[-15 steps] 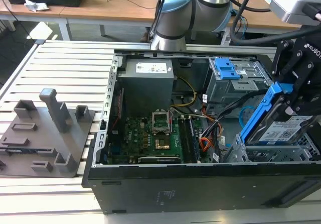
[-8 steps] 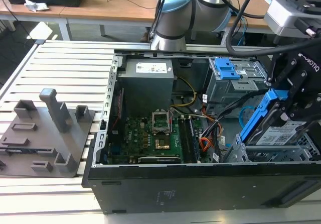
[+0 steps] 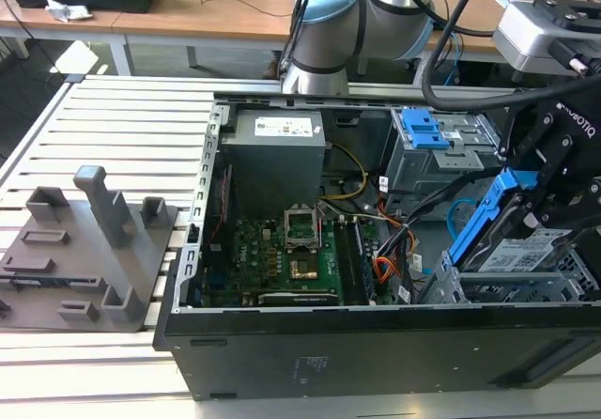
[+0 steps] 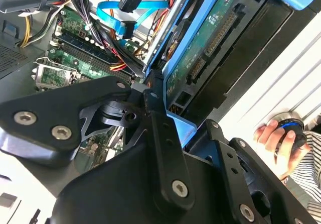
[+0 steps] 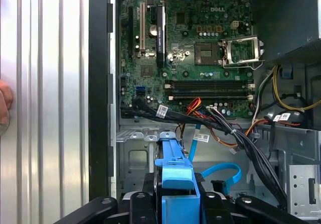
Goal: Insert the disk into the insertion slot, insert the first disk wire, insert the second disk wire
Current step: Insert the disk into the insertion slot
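Exterior view, read from 9 o'clock across to 3 o'clock: a grey fixture block (image 3: 84,250) sits on the slatted counter (image 3: 113,109), well apart from the work. Next lies the open computer case (image 3: 376,353), on its side so that its inside faces up. Inside it, the motherboard (image 3: 282,259) is at 6 o'clock of the power supply (image 3: 277,147). A taller bay with a blue latch (image 3: 423,130) stands at about 1 o'clock of the board and is not the target. A cable bundle (image 3: 394,245) crosses between the board and the insertion slot (image 3: 563,283), the perforated cage near 4 o'clock.

The disk (image 3: 519,253) hangs over that cage, label up and tilted, with its blue carrier rising toward about 1 o'clock. The hand (image 3: 537,203) is closed on the carrier, 1 finger on each flank, as the first wrist view shows. The tilt looks meant to lead the low edge into the bay; the disk appears not yet seated.

A blue data cable (image 5: 220,171) lies loose just beside the cage and could snag. In the second wrist view a person's striped sleeve (image 4: 307,171) shows beyond the case.
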You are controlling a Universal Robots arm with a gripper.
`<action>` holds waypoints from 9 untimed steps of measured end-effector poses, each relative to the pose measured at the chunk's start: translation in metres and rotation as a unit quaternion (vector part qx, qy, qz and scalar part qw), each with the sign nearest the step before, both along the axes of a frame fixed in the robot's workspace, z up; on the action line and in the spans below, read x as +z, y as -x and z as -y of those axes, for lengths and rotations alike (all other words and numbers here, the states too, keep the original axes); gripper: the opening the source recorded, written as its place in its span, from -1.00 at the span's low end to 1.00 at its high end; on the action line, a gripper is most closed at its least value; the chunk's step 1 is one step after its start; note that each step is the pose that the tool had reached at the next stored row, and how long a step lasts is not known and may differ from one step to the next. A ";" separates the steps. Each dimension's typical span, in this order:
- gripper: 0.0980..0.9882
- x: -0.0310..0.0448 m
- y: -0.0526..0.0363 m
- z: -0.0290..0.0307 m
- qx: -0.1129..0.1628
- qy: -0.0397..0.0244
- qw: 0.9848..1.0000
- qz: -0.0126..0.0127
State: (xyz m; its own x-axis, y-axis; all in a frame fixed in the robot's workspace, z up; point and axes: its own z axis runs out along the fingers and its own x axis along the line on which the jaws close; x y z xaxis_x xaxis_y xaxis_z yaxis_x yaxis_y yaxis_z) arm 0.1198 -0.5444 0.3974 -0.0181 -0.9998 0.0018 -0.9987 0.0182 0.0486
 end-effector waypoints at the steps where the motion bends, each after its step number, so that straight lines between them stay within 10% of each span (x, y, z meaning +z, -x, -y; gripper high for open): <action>1: -0.37 0.0000 0.0000 0.0000 0.000 0.000 1.000 0.000; 7: -0.23 -0.0002 0.0000 0.0000 0.000 0.000 1.000 0.000; 9: -0.56 -0.0003 0.0000 0.0000 0.000 0.000 1.000 0.000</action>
State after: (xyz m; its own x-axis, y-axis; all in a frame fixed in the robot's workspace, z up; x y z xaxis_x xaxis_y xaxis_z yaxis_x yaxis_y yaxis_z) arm 0.1198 -0.5444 0.3971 -0.0181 -0.9998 0.0018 -0.9987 0.0182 0.0486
